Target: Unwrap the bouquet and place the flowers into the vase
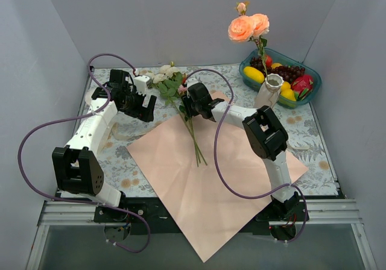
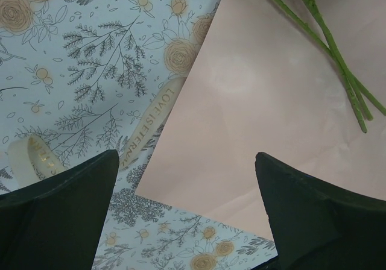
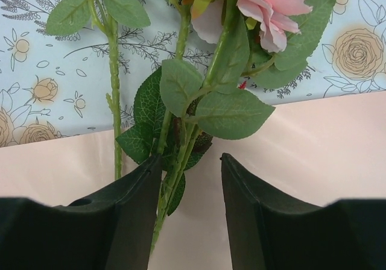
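Observation:
The bouquet lies unwrapped, its pink paper point(image 1: 205, 185) spread flat on the table. Several flowers point(image 1: 169, 80), cream and pink, lie across the paper's far corner with their stems point(image 1: 194, 138) pointing toward me. My right gripper point(image 1: 187, 107) is low over them. In the right wrist view its jaws point(image 3: 190, 167) stand apart, the green stems point(image 3: 175, 173) between them against the left finger, below a pink rose point(image 3: 259, 5). The vase point(image 1: 271, 90) stands at the back right with peach-orange roses point(image 1: 247, 26) in it. My left gripper point(image 1: 146, 109) hangs wide open and empty over the paper's left edge point(image 2: 253, 113).
A teal fruit bowl point(image 1: 313, 86) stands right behind the vase. A cream ribbon point(image 2: 158, 116) lies loose on the floral tablecloth point(image 2: 90, 71) beside the paper. The paper's near corner hangs over the table's front edge. Grey walls close in on three sides.

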